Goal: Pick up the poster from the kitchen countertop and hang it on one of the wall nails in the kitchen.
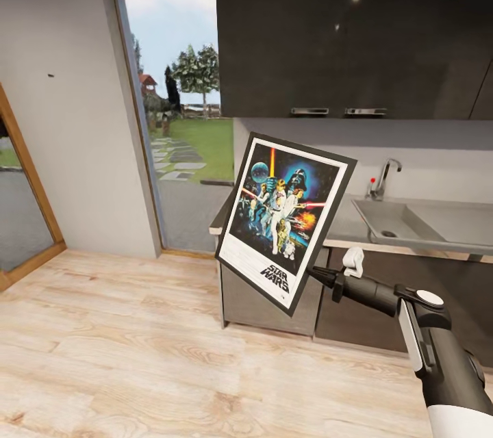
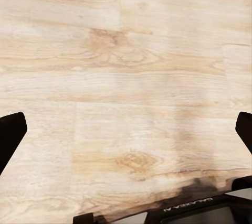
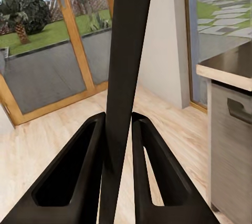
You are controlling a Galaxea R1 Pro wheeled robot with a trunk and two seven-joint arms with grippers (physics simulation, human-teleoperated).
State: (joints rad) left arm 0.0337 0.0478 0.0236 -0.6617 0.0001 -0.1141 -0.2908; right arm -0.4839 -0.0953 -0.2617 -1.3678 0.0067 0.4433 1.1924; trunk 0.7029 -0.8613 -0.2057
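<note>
The Star Wars poster (image 1: 285, 220) hangs in the air in front of the counter's end, tilted, its artwork facing me. My right gripper (image 1: 313, 273) is shut on its lower right edge; in the right wrist view that edge is a dark strip (image 3: 128, 35) pinched between the two fingers (image 3: 84, 166). A tiny dark wall nail (image 1: 51, 74) sits high on the pale grey wall at far left. The kitchen countertop (image 1: 342, 226) runs behind the poster. My left gripper (image 2: 126, 132) is open over the wood floor, with nothing between its fingers.
A sink (image 1: 411, 219) with a tap (image 1: 385, 178) is set in the counter at right. Dark upper cabinets (image 1: 342, 27) hang above. A tall glass opening (image 1: 179, 109) shows the garden. A wooden-framed glass door (image 1: 20, 205) stands at far left. Light wood floor (image 1: 137, 342) spreads in front.
</note>
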